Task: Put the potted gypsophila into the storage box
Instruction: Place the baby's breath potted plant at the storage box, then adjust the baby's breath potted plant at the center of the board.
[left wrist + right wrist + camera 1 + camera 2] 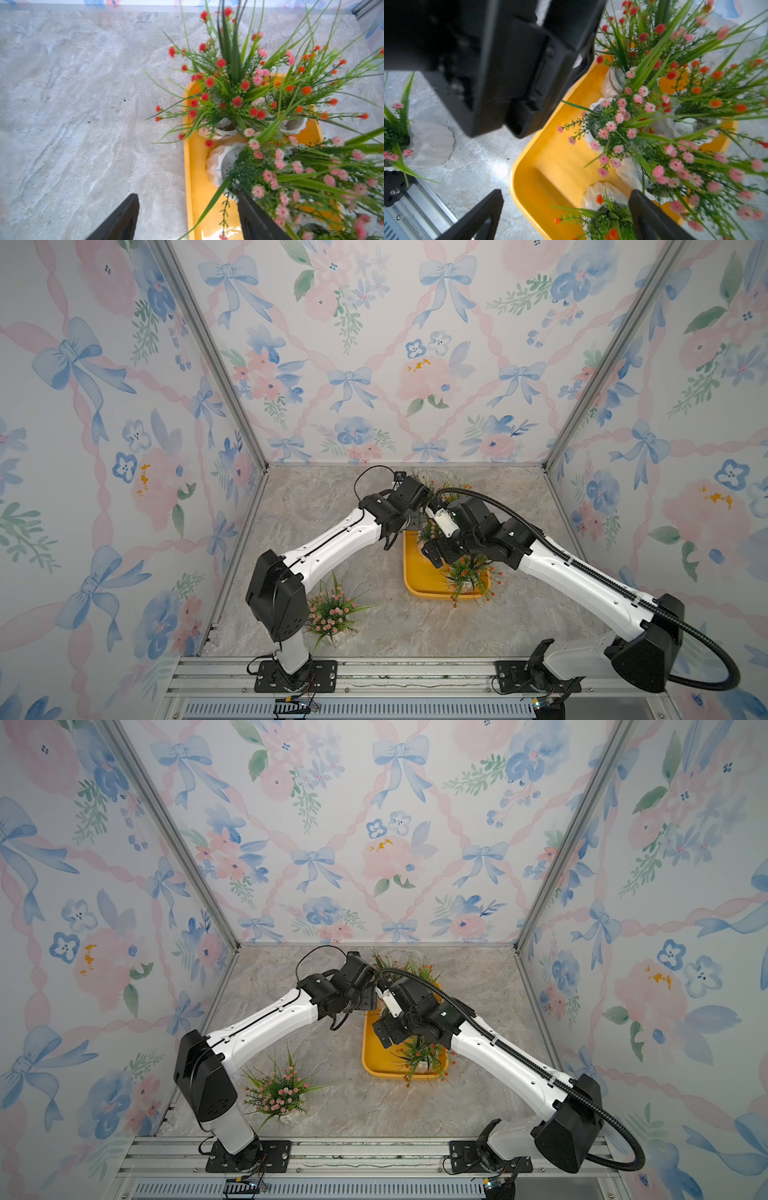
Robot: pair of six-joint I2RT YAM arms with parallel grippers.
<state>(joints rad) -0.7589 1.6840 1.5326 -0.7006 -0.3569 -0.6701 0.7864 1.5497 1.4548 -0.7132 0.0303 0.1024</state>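
The left tool (187, 195) gapes wide at the storage box (195, 166) rim, gripping nothing. A pink potted gypsophila (291, 176) sits inside the box beside it. The right tool (565, 191) hangs wide open and empty above the box. Another pink gypsophila (332, 612) stands on the counter (457, 626), well apart from the box.

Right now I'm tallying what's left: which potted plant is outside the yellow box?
The pink-flowered pot by the left arm's base, on the table; the others sit inside the storage box.

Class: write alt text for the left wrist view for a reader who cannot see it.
A yellow-orange storage box on a grey marble table holds white pots of red, orange and pink flowers. The left gripper hangs open and empty.
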